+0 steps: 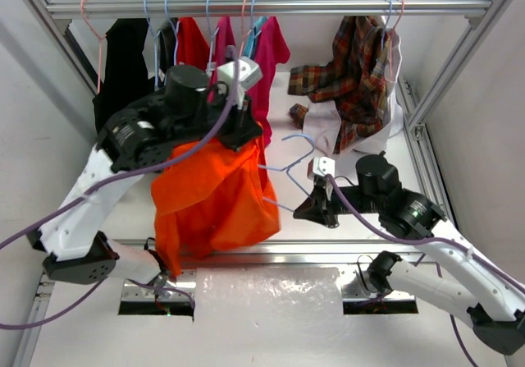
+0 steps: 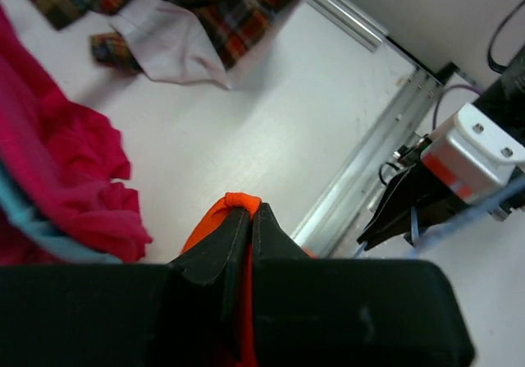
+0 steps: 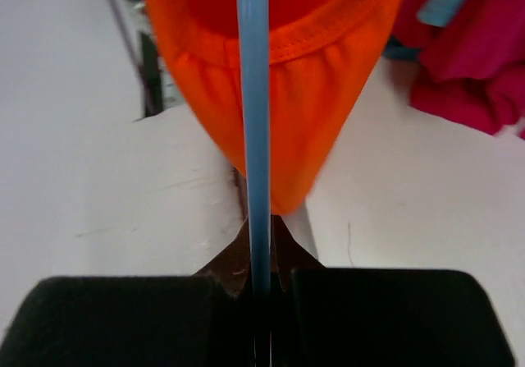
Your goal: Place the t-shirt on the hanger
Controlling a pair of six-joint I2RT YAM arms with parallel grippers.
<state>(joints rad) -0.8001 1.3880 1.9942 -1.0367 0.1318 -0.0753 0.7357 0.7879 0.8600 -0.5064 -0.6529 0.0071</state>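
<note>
Status: looks about midway. Left gripper [image 2: 244, 213] is clamped on a fold of the t-shirt [image 1: 213, 194], which dangles below the rail [image 1: 271, 6]. Right gripper [image 3: 258, 244] grips the hanger [image 3: 253, 96], also below the rail, its bar crossing the shirt's stitched edge. You've both shoulders left to seat.

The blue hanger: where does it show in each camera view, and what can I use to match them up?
Top external: the hanger is right of centre, between the t-shirt and the right hand.
Left wrist: thin blue wire near the right edge, held in the right hand.
Right wrist: a vertical bar up the middle, pinched at its lower end.
Shared landmark: the orange t-shirt.
</note>
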